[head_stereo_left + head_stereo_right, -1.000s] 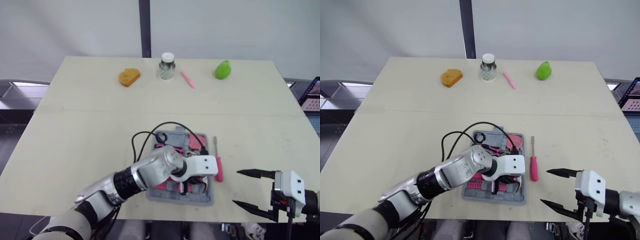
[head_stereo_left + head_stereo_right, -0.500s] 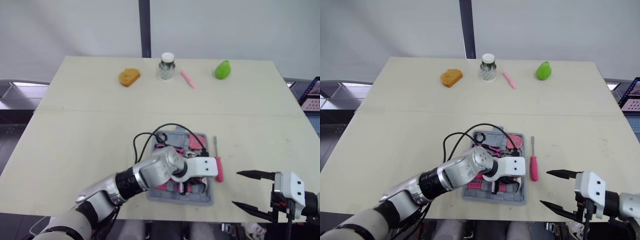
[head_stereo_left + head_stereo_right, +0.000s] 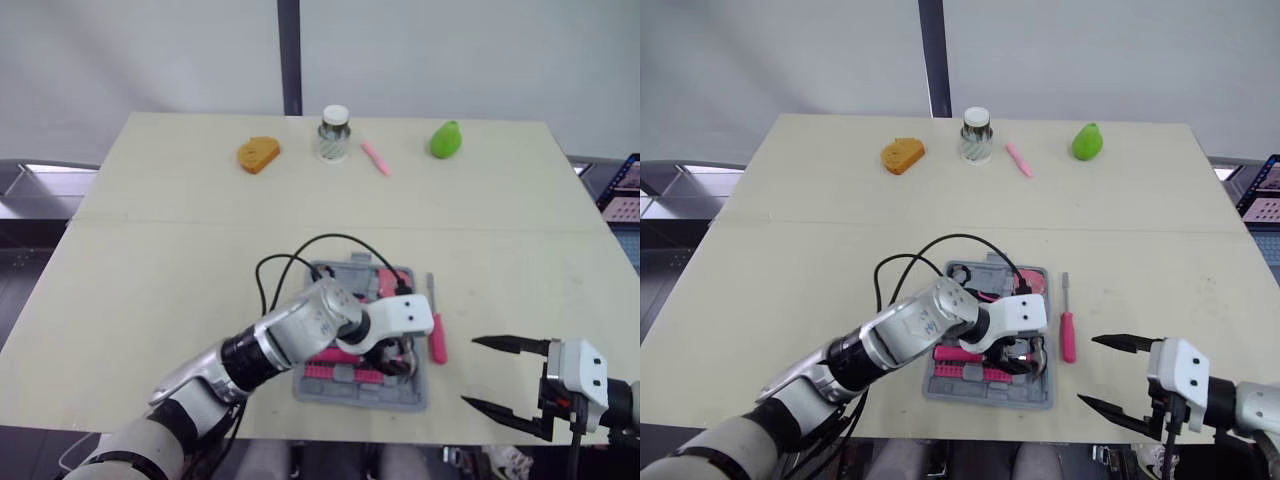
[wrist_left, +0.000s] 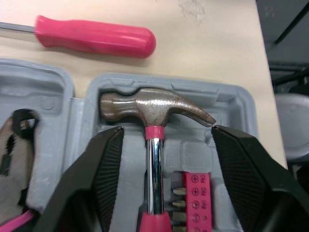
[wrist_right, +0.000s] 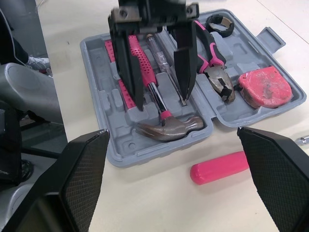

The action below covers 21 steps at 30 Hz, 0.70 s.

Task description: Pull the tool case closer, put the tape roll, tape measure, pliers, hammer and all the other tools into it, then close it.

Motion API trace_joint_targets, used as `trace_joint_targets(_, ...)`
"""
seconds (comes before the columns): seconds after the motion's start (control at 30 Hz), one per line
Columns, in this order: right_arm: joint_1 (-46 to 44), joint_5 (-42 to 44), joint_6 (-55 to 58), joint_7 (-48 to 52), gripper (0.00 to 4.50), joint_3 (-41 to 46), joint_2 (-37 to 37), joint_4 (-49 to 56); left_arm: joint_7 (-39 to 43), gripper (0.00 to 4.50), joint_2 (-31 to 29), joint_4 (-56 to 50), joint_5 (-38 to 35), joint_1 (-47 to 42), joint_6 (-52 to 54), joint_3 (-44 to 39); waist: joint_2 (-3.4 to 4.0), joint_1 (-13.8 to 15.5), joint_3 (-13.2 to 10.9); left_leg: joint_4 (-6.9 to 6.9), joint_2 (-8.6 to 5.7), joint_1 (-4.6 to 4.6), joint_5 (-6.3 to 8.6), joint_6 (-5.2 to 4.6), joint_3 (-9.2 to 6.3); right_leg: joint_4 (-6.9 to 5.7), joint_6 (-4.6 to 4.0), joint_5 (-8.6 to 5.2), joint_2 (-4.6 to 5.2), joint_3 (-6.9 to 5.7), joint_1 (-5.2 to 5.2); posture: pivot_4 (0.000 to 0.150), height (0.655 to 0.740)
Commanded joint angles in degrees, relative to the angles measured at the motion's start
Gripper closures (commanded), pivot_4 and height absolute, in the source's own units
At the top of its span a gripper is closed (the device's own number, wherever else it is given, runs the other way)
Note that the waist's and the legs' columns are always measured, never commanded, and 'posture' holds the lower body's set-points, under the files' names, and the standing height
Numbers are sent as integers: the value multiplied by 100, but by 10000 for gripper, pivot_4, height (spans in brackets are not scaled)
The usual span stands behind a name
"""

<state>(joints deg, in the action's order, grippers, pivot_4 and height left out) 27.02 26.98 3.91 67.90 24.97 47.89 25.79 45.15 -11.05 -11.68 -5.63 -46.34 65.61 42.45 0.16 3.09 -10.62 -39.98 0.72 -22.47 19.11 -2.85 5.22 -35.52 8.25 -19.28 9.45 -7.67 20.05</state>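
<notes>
We file this as a test lab, bare pale table (image 3: 150,260), blank grey backdrop (image 3: 450,50), dark post (image 3: 290,55), lit screen (image 3: 622,190) at the table's edge.

Left gripper (image 3: 392,354) over tool case (image 3: 345,388), maybe touching; screwdriver (image 3: 438,340) beside.

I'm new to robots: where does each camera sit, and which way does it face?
Eye views: on the head, facing down over the table; both arms show.
Left wrist view: on that wrist, facing the hammer between the left gripper's open fingers.
Right wrist view: on that wrist, facing the tool case between the right gripper's open fingers.
Both wrist views share the hammer and screwdriver.
</notes>
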Motion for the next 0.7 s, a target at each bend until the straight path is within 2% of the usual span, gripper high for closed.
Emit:
trace_joint_targets(0.03, -25, 44, -12, -35, 0, 14, -31, 57, -148, 18546, 230, -468, -399, 208, 193, -728, 0, -3, 0, 0, 0, 0, 0, 0, 0, 0, 0, 0, 0, 0, -1, 1500, 6950)
trace_joint_targets(0.1, -32, 56, -7, -26, 0, 29, -31, 52, -291, 26037, 318, -553, -517, 416, 37, -1103, 0, -6, 0, 0, 0, 1, 0, 0, -1, 0, 0, 0, 0, -1, -3, 1500, 6950)
trace_joint_targets(0.17, -36, 59, 1, -27, 0, 37, -29, 54, -383, 37019, 359, -577, -607, 592, -153, -1349, 0, -5, 0, 0, 0, 2, 0, 0, -2, 0, 0, 0, 0, -2, -4, 1500, 6950)
trace_joint_targets(0.23, -42, 60, 10, -36, 0, 40, -30, 58, -382, 44845, 343, -587, -728, 786, -477, -1551, 0, -8, 0, 0, 0, 7, 0, 0, -3, 1, 0, 0, 0, -4, -10, 1500, 6950)
trace_joint_targets(0.47, -43, 85, 57, -48, 0, 81, -26, 84, 67, 44845, 121, -412, -1003, 1680, -2468, -1926, 3, -9, 2, 0, 0, 13, 0, 0, -8, 8, 0, 0, 0, -9, -21, 1500, 6950)
trace_joint_targets(0.6, -71, 83, 88, -65, 0, 86, -27, 83, 662, 44845, -310, -364, -874, 2124, -3576, -1655, 7, -19, 4, 1, 0, 16, 1, 1, -9, 13, 0, 0, 0, -10, -27, 1500, 6950)
trace_joint_targets(0.7, -85, 77, 97, -71, 0, 91, -37, 87, 679, 44845, -473, -82, -661, 2356, -4119, -1546, 10, -8, 6, 3, 0, 20, 2, 3, -8, 14, 0, 0, 0, -10, -29, 1500, 6950)
